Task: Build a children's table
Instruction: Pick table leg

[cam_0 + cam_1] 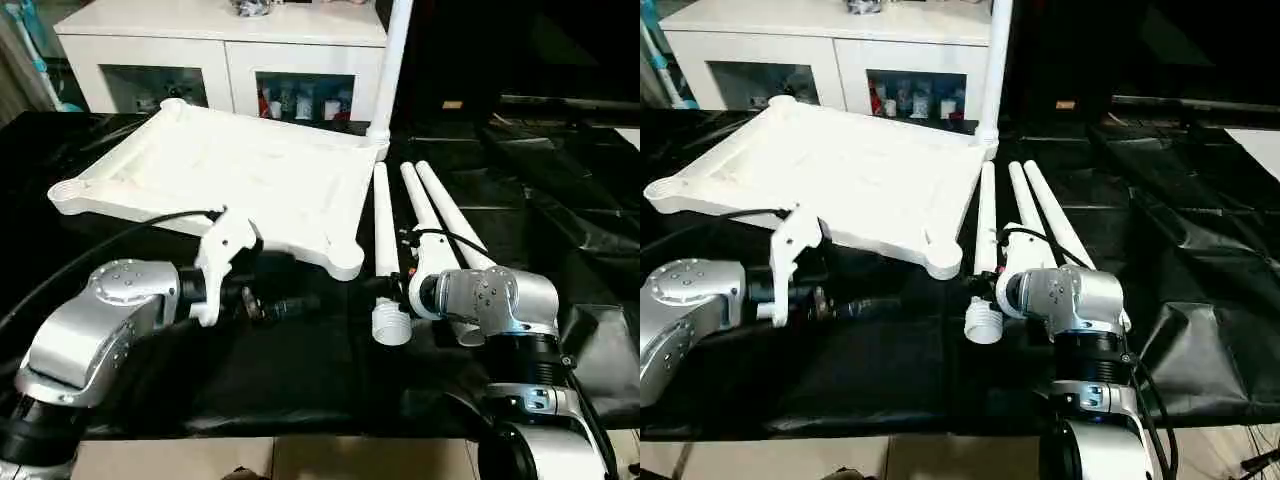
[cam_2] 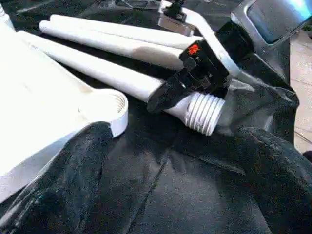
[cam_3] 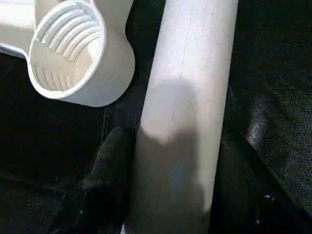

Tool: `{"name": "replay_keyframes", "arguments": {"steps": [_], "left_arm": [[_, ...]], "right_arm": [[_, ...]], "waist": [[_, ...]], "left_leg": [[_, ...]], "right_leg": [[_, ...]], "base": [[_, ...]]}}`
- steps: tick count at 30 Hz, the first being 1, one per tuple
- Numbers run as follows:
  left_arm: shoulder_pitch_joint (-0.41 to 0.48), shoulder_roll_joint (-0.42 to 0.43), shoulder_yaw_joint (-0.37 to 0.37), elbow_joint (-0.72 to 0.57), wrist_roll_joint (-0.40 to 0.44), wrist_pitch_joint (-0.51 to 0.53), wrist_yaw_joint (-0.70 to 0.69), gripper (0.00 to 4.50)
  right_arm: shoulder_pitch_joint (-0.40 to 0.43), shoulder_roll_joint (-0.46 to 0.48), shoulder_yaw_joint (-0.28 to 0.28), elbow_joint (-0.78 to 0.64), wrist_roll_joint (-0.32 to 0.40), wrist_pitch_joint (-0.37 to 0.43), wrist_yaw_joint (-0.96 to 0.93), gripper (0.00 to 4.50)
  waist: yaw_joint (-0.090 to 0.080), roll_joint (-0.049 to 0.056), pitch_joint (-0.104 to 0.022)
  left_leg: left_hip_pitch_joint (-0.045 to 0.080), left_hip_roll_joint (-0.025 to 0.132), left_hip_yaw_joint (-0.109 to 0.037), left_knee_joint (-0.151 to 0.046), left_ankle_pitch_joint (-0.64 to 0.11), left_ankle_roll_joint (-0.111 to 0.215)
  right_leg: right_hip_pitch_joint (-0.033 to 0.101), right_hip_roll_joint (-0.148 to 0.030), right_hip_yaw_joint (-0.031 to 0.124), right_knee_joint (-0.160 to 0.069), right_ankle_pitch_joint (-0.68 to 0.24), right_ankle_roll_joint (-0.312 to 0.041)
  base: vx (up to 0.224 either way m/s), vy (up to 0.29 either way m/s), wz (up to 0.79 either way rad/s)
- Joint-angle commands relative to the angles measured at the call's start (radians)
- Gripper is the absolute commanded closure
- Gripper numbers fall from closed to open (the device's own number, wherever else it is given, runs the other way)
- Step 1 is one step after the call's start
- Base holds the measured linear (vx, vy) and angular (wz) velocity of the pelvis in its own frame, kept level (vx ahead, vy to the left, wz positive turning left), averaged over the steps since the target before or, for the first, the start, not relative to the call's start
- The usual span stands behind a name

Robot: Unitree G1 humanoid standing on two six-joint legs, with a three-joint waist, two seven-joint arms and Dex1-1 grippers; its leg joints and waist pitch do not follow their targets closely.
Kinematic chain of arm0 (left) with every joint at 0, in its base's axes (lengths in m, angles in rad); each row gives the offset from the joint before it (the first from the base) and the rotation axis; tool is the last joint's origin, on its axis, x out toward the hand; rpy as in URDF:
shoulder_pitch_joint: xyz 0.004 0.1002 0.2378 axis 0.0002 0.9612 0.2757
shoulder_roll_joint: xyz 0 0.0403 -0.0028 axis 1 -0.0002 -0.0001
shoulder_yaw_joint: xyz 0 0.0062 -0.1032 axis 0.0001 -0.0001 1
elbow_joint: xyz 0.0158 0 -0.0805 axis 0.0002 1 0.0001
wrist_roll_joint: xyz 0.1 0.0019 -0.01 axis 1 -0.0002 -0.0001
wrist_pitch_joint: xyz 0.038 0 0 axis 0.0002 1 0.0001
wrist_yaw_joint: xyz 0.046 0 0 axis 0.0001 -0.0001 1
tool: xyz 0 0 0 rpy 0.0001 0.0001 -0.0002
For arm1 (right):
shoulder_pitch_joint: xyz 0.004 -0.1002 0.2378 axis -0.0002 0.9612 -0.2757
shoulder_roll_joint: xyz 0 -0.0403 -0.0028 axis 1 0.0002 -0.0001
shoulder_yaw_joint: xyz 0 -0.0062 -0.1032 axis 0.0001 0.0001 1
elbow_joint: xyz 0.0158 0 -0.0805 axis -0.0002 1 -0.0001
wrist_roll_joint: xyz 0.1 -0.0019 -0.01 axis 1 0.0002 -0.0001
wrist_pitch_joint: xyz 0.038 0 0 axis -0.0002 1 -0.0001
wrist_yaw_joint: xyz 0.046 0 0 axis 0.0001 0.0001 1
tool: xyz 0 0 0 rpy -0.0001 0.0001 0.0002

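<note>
The white table top (image 1: 230,170) lies upside down on the black sheet, its ribbed underside facing up. One leg (image 1: 395,60) stands upright in the far right corner socket. Three more legs lie side by side to the right of the top. My right gripper (image 1: 392,285) is shut around the nearest lying leg (image 1: 383,215), just behind its threaded end (image 2: 204,114), with a black finger (image 2: 170,92) across the tube. In the right wrist view the tube (image 3: 185,97) runs between both fingers. My left gripper (image 1: 300,303) stands open, near the top's near right corner socket (image 1: 345,262) and holding nothing.
A white cabinet (image 1: 230,50) with glass doors stands behind the work surface. Crumpled black sheeting (image 1: 560,200) covers the surface out to the right. The surface's front edge and the light floor (image 1: 300,460) lie just below my forearms.
</note>
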Motion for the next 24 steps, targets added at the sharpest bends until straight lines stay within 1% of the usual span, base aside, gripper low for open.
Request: {"name": "replay_keyframes", "arguments": {"steps": [1, 2, 3, 5, 6, 7, 8, 9, 10, 11, 12, 13, 14, 15, 16, 17, 18, 19, 20, 21, 22, 23, 24], "left_arm": [[-0.010, 0.003, 0.016, 0.016, 0.034, -0.029, 0.036, 0.00], [-0.010, -0.004, 0.028, 0.025, 0.040, -0.045, 0.053, 0.00], [-0.015, -0.023, 0.054, 0.042, 0.035, -0.040, 0.081, 0.00], [-0.019, -0.042, 0.074, 0.058, 0.036, -0.059, 0.103, 0.00], [-0.020, -0.059, 0.090, 0.064, 0.025, -0.072, 0.110, 0.00], [-0.017, -0.100, 0.125, 0.076, 0.022, -0.127, 0.152, 0.00], [-0.017, -0.100, 0.125, 0.076, 0.022, -0.127, 0.152, 0.00], [-0.016, -0.118, 0.133, 0.082, 0.005, -0.151, 0.147, 0.00], [-0.016, -0.119, 0.133, 0.082, 0.004, -0.152, 0.146, 0.00], [-0.016, -0.121, 0.133, 0.083, 0.000, -0.152, 0.144, 0.00], [-0.020, -0.130, 0.137, 0.090, -0.004, -0.155, 0.151, 0.00], [-0.028, -0.148, 0.139, 0.100, -0.005, -0.165, 0.166, 0.00], [-0.045, -0.174, 0.143, 0.116, -0.007, -0.142, 0.201, 0.00], [-0.055, -0.179, 0.140, 0.124, -0.015, -0.118, 0.201, 0.00], [-0.063, -0.183, 0.139, 0.131, -0.029, -0.103, 0.190, 0.00], [-0.063, -0.183, 0.139, 0.131, -0.029, -0.103, 0.190, 0.00], [-0.071, -0.188, 0.139, 0.137, -0.041, -0.094, 0.180, 0.00], [-0.086, -0.201, 0.143, 0.143, -0.052, -0.075, 0.180, 0.00], [-0.102, -0.212, 0.150, 0.144, -0.068, -0.057, 0.181, 0.00], [-0.123, -0.227, 0.158, 0.149, -0.088, -0.034, 0.192, 0.00], [-0.143, -0.238, 0.166, 0.158, -0.102, -0.007, 0.208, 0.00], [-0.143, -0.238, 0.166, 0.158, -0.102, -0.007, 0.208, 0.00], [-0.172, -0.258, 0.185, 0.176, -0.126, 0.013, 0.226, 0.00]], "right_arm": [[0.039, 0.010, 0.005, 0.067, -0.016, 0.011, -0.021, 2.43], [0.040, 0.015, -0.001, 0.073, -0.017, 0.001, -0.027, 2.43], [0.040, 0.027, -0.025, 0.073, -0.017, -0.018, -0.050, 2.46], [0.039, 0.036, -0.046, 0.066, -0.014, -0.031, -0.070, 2.49], [0.038, 0.041, -0.063, 0.056, -0.010, -0.037, -0.083, 2.50], [0.038, 0.057, -0.110, 0.013, 0.000, -0.050, -0.117, 2.54], [0.038, 0.057, -0.110, 0.013, 0.000, -0.050, -0.117, 2.56], [0.044, 0.069, -0.145, -0.035, 0.013, -0.093, -0.137, 2.58], [0.045, 0.071, -0.149, -0.040, 0.015, -0.099, -0.138, 2.58], [0.046, 0.074, -0.155, -0.049, 0.019, -0.110, -0.141, 2.58], [0.047, 0.083, -0.177, -0.081, 0.031, -0.134, -0.150, 2.59], [0.054, 0.082, -0.174, -0.120, 0.041, -0.157, -0.135, 2.60], [0.068, 0.083, -0.171, -0.178, 0.056, -0.195, -0.110, 2.61], [0.075, 0.081, -0.163, -0.193, 0.060, -0.208, -0.097, 2.62], [0.082, 0.082, -0.157, -0.206, 0.068, -0.231, -0.079, 2.64], [0.082, 0.082, -0.157, -0.206, 0.068, -0.231, -0.079, 2.64], [0.089, 0.079, -0.146, -0.219, 0.073, -0.261, -0.056, 2.64], [0.106, 0.064, -0.102, -0.247, 0.066, -0.349, -0.002, 2.64], [0.106, 0.065, -0.096, -0.267, 0.079, -0.392, 0.029, 2.64], [0.104, 0.071, -0.100, -0.294, 0.099, -0.433, 0.062, 2.64], [0.102, 0.071, -0.100, -0.312, 0.117, -0.453, 0.098, 2.64], [0.102, 0.071, -0.100, -0.312, 0.117, -0.453, 0.098, 2.64], [0.101, 0.065, -0.098, -0.334, 0.156, -0.447, 0.162, 2.64]], "waist": [[0.000, 0.015, -0.055], [-0.001, 0.014, -0.054], [-0.002, 0.016, -0.053], [-0.003, 0.016, -0.052], [-0.004, 0.015, -0.053], [-0.004, 0.013, -0.054], [-0.003, 0.013, -0.053], [-0.002, 0.012, -0.053], [0.001, 0.012, -0.053], [0.000, 0.012, -0.055], [0.001, 0.012, -0.054], [0.000, 0.011, -0.054], [0.004, 0.012, -0.053], [0.005, 0.011, -0.056], [0.005, 0.010, -0.056], [0.005, 0.010, -0.058], [0.004, 0.011, -0.059], [0.004, 0.012, -0.059], [0.006, 0.013, -0.059], [0.005, 0.010, -0.061], [0.006, 0.010, -0.063], [0.008, 0.011, -0.064], [0.007, 0.006, -0.061]], "left_leg": [[0.033, 0.070, -0.038, -0.074, -0.213, -0.103], [0.033, 0.070, -0.039, -0.074, -0.223, -0.105], [0.033, 0.069, -0.039, -0.076, -0.235, -0.110], [0.037, 0.070, -0.042, -0.078, -0.274, -0.120], [0.037, 0.072, -0.044, -0.079, -0.279, -0.123], [0.039, 0.072, -0.042, -0.079, -0.283, -0.123], [0.040, 0.071, -0.041, -0.078, -0.287, -0.121], [0.040, 0.072, -0.041, -0.078, -0.290, -0.120], [0.039, 0.072, -0.041, -0.079, -0.288, -0.118], [0.040, 0.072, -0.042, -0.080, -0.286, -0.119], [0.042, 0.072, -0.039, -0.079, -0.290, -0.119], [0.041, 0.071, -0.039, -0.078, -0.288, -0.118], [0.041, 0.071, -0.037, -0.078, -0.282, -0.113], [0.040, 0.072, -0.037, -0.078, -0.270, -0.109], [0.036, 0.071, -0.037, -0.078, -0.252, -0.103], [0.034, 0.070, -0.037, -0.077, -0.236, -0.098], [0.028, 0.069, -0.036, -0.076, -0.200, -0.084], [0.026, 0.069, -0.036, -0.074, -0.195, -0.082], [0.026, 0.069, -0.033, -0.070, -0.190, -0.075], [0.025, 0.068, -0.033, -0.069, -0.181, -0.069], [0.023, 0.068, -0.032, -0.066, -0.157, -0.052], [0.020, 0.067, -0.032, -0.064, -0.130, -0.033], [0.017, 0.066, -0.031, -0.063, -0.122, -0.014]], "right_leg": [[0.021, -0.105, 0.068, -0.086, -0.145, -0.136], [0.021, -0.106, 0.068, -0.088, -0.158, -0.133], [0.019, -0.106, 0.068, -0.089, -0.170, -0.133], [0.016, -0.107, 0.068, -0.094, -0.212, -0.129], [0.017, -0.108, 0.067, -0.093, -0.217, -0.128], [0.015, -0.108, 0.068, -0.095, -0.216, -0.126], [0.012, -0.107, 0.069, -0.097, -0.219, -0.125], [0.012, -0.110, 0.070, -0.099, -0.226, -0.123], [0.012, -0.111, 0.071, -0.100, -0.229, -0.118], [0.011, -0.108, 0.068, -0.097, -0.227, -0.116], [0.008, -0.108, 0.070, -0.098, -0.227, -0.112], [0.008, -0.107, 0.070, -0.097, -0.226, -0.110], [0.009, -0.106, 0.071, -0.100, -0.218, -0.104], [0.011, -0.107, 0.071, -0.097, -0.197, -0.102], [0.014, -0.106, 0.070, -0.095, -0.184, -0.102], [0.017, -0.106, 0.069, -0.092, -0.168, -0.104], [0.019, -0.105, 0.068, -0.090, -0.122, -0.110], [0.020, -0.106, 0.067, -0.088, -0.112, -0.113], [0.020, -0.108, 0.068, -0.089, -0.095, -0.119], [0.022, -0.108, 0.068, -0.089, -0.086, -0.123], [0.024, -0.107, 0.068, -0.086, -0.054, -0.133], [0.026, -0.104, 0.066, -0.081, -0.016, -0.144], [0.029, -0.104, 0.065, -0.082, 0.002, -0.155]], "base": [[0.000, 0.000, 0.00], [0.000, 0.000, 0.00], [0.000, 0.000, 0.00], [0.000, 0.000, 0.00], [0.000, 0.000, 0.00], [0.000, 0.000, 0.00], [0.000, 0.000, 0.00], [0.000, 0.000, 0.00], [0.000, 0.000, 0.00], [0.000, 0.000, 0.00], [0.000, 0.000, 0.00], [0.000, 0.000, 0.00], [0.000, 0.000, 0.00], [0.000, 0.000, 0.00], [0.000, 0.000, 0.00], [0.000, 0.000, 0.00], [0.000, 0.000, 0.00], [0.000, 0.000, 0.00], [0.000, 0.000, 0.00], [0.000, 0.000, 0.00], [0.000, 0.000, 0.00], [0.000, 0.000, 0.00], [0.000, 0.000, 0.00]]}}
